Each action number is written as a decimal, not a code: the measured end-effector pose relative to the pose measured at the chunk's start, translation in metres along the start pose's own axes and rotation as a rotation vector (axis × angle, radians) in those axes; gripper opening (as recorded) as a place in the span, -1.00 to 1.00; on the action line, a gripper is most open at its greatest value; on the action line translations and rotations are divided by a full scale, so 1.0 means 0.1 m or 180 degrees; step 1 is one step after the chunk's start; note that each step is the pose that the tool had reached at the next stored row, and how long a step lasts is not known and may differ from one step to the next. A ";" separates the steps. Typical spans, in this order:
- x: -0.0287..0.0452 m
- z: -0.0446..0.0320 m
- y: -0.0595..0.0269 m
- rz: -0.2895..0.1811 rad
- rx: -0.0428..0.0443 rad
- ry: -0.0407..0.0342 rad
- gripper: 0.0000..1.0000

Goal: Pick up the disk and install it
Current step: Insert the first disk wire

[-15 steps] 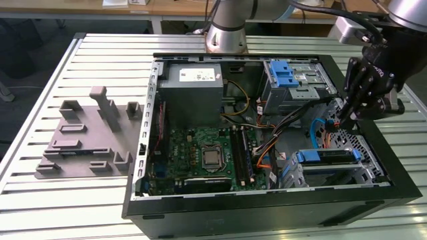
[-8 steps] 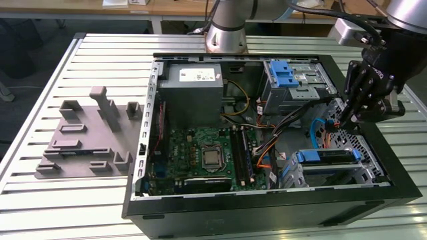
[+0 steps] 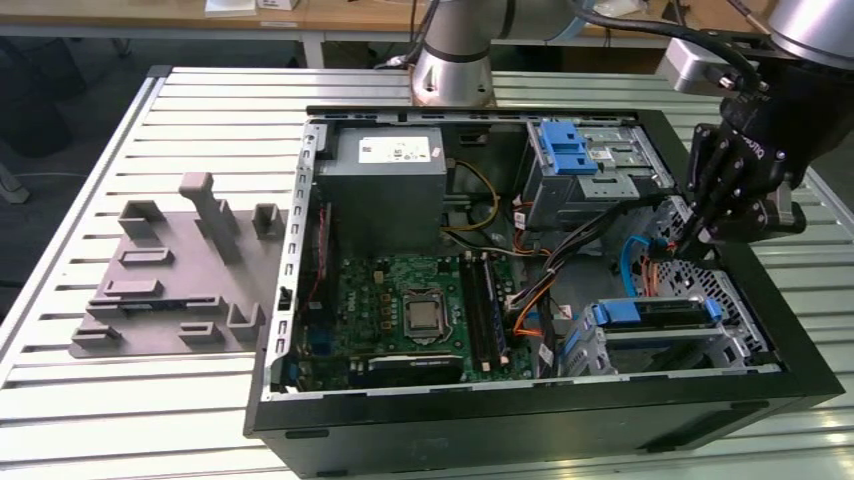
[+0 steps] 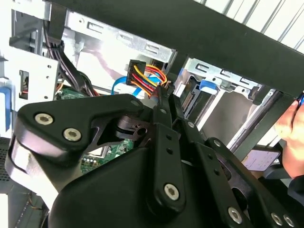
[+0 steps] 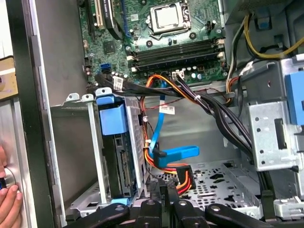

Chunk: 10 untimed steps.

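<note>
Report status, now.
Tool low inside open case, at black connector with red-yellow wires. Silver-grey disk with blue bracket sits in metal cage. Cable bundle close by.

The exterior view looks down at an angle from the near side onto the whole open computer case on the slatted table. Both wrist views sit close inside the case: the first faces the motherboard, the second looks past the gripper. All three share the coloured power cable.
</note>
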State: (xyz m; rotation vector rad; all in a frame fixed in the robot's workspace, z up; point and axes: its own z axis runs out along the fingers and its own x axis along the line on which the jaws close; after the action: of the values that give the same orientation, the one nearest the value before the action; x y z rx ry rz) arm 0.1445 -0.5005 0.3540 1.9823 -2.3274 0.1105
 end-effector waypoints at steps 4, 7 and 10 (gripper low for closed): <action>0.023 0.005 0.037 -0.0065 0.0007 0.0001 -0.67; 0.037 0.011 0.052 -0.0086 0.0015 -0.0001 -0.67; 0.044 0.013 0.056 -0.0097 0.0028 -0.0002 -0.67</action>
State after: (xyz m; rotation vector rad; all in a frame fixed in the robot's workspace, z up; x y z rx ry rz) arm 0.1383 -0.5041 0.3532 2.0213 -2.2999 0.1182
